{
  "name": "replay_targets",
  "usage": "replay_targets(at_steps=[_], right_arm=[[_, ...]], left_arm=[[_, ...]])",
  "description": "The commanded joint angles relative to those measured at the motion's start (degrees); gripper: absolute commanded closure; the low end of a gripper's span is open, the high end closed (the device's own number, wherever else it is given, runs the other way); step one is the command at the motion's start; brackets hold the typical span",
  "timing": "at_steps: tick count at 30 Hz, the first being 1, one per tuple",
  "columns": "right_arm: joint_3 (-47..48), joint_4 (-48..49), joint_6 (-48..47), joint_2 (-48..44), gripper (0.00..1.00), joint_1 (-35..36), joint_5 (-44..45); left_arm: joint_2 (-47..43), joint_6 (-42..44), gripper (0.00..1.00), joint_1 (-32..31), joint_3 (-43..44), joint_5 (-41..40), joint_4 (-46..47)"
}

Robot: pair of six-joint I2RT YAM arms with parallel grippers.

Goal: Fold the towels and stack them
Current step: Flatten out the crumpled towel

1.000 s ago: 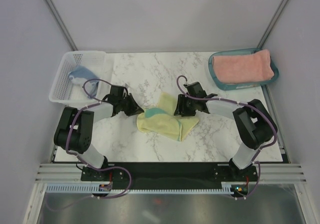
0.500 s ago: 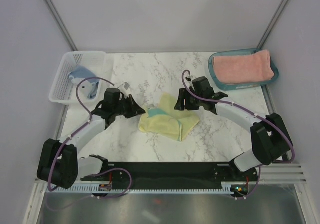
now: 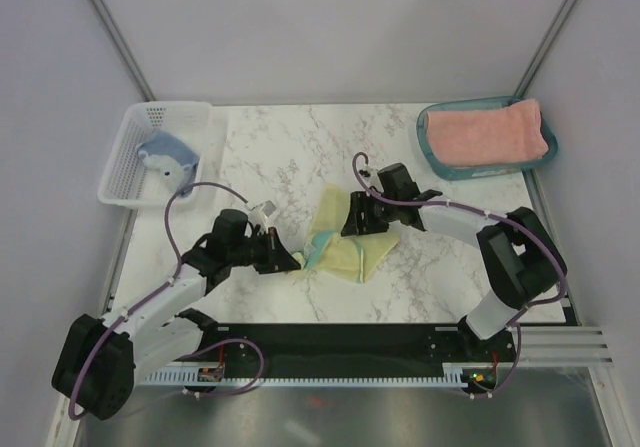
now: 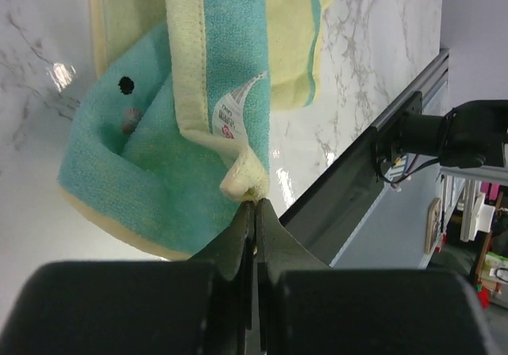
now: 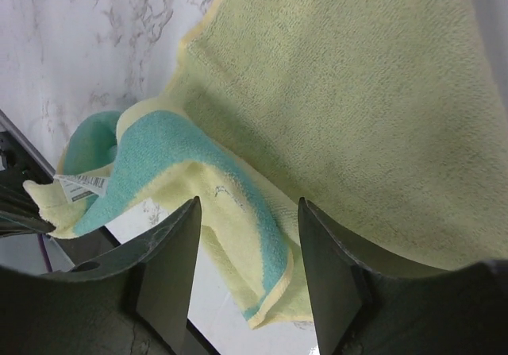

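Pale-yellow towel [image 3: 350, 252] corner pinched tight in left gripper [image 4: 255, 202]; right gripper [image 5: 246, 216] spread wide over it

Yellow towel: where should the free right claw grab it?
Its raised teal-striped fold near the middle, at a slant. The yellow towel is raised there, the left gripper pinches the near labelled corner, and the open right gripper hangs over it.

Soft matt terry cloth on yellow towel [image 5: 357, 93]; glossy marble-look table [image 3: 290, 142]; white plastic mesh basket [image 3: 116, 172].
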Motion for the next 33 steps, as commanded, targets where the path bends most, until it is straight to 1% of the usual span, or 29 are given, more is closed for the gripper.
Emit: replay_targets(at_steps=[1, 3, 7, 9, 10, 12, 13, 15, 16, 17, 18, 19, 20, 21, 22, 23, 24, 25, 26, 27, 28, 30, 32, 33], right_arm=[[2.0, 3.4, -2.0, 2.8, 0.40, 0.2, -6.4], [2.5, 3.4, -2.4, 4.3, 0.39, 0.2, -8.0], [3.2, 4.0, -3.7, 7.0, 0.34, 0.2, -10.4], [3.3, 4.0, -4.3, 7.9, 0.37, 0.2, -10.5], [3.4, 4.0, -4.5, 8.0, 0.45, 0.2, -10.4], [3.7, 4.0, -4.8, 7.6, 0.54, 0.2, -9.9], [3.8, 3.9, -4.8, 7.3, 0.61, 0.2, -9.8], [4.0, 4.1, -4.5, 5.2, 0.66, 0.2, -9.4], [4.3, 4.0, -4.4, 4.1, 0.74, 0.2, -8.7], [4.2, 3.9, -4.3, 2.9, 0.77, 0.2, -8.0], [4.4, 3.9, -4.0, -0.1, 0.81, 0.2, -7.3], [4.7, 3.5, -3.9, -1.7, 0.91, 0.2, -5.8], [5.2, 3.2, -3.9, -3.3, 0.95, 0.2, -4.8], [5.9, 1.6, -4.3, -6.2, 1.00, 0.2, -3.7], [7.9, 0.6, -5.5, -7.4, 1.00, 0.1, -1.9], [9.0, -0.4, -6.3, -8.6, 1.00, 0.1, 2.3], [10.3, -2.3, -7.1, -10.7, 1.00, 0.1, 4.7], [12.8, -3.5, -7.7, -11.6, 1.00, 0.1, 6.6], [14.2, -4.7, -9.1, -12.4, 1.00, 0.1, 10.0], [15.5, -6.8, -9.5, -13.8, 1.00, 0.1, 10.9], [16.9, -7.6, -9.8, -14.7, 1.00, 0.2, 11.6], [16.4, -9.0, -10.2, -17.4, 1.00, 0.3, 13.6], [12.1, -9.5, -9.1, -19.2, 1.00, 0.6, 13.2], [9.6, -9.4, -8.3, -20.9, 1.00, 0.8, 11.3]], left_arm=[[-1.1, -2.4, 0.98, -2.2, -2.6, 1.4, 0.2], [-0.7, -2.6, 0.98, -3.0, -3.4, 0.2, -0.8], [-0.9, -3.3, 0.98, -4.5, -4.7, -2.2, -1.0], [-1.1, -3.2, 0.98, -4.5, -4.7, -3.4, -1.4], [-1.1, -3.1, 0.98, -4.5, -4.3, -3.7, -1.6], [-1.1, -2.9, 0.98, -4.5, -3.7, -5.4, -2.4], [-1.1, -2.7, 0.98, -4.5, -2.9, -5.9, -3.1], [-1.1, -2.6, 0.98, -4.5, -1.9, -7.9, -3.8], [-1.1, -2.6, 0.98, -4.5, -0.3, -9.1, -5.6], [-1.1, -2.6, 0.98, -4.4, 0.7, -10.2, -6.5], [-1.0, -2.7, 0.98, -4.5, 1.8, -12.8, -7.4], [-0.9, -2.7, 0.98, -4.5, 4.8, -14.3, -9.6], [-0.7, -2.6, 0.98, -4.5, 6.6, -16.3, -10.8], [-0.4, -2.2, 0.98, -4.5, 8.8, -20.2, -11.8], [0.0, -1.9, 0.98, -4.5, 13.6, -22.0, -12.5], [0.7, -1.6, 0.98, -4.5, 16.5, -23.6, -13.4], [2.8, -0.5, 0.98, -4.5, 19.4, -26.6, -13.8], [4.0, -0.2, 0.98, -4.5, 25.2, -27.9, -14.2], [5.6, 0.3, 0.98, -4.4, 28.0, -28.8, -15.6], [8.0, 1.4, 0.98, -4.5, 32.8, -29.9, -16.3], [9.0, 1.8, 0.98, -4.5, 34.5, -30.4, -17.0], [10.0, 2.3, 0.98, -4.5, 35.6, -31.8, -17.7], [9.8, 1.9, 0.98, -4.5, 32.7, -31.7, -17.8], [9.4, 0.7, 0.98, -4.5, 30.8, -31.2, -17.8]])
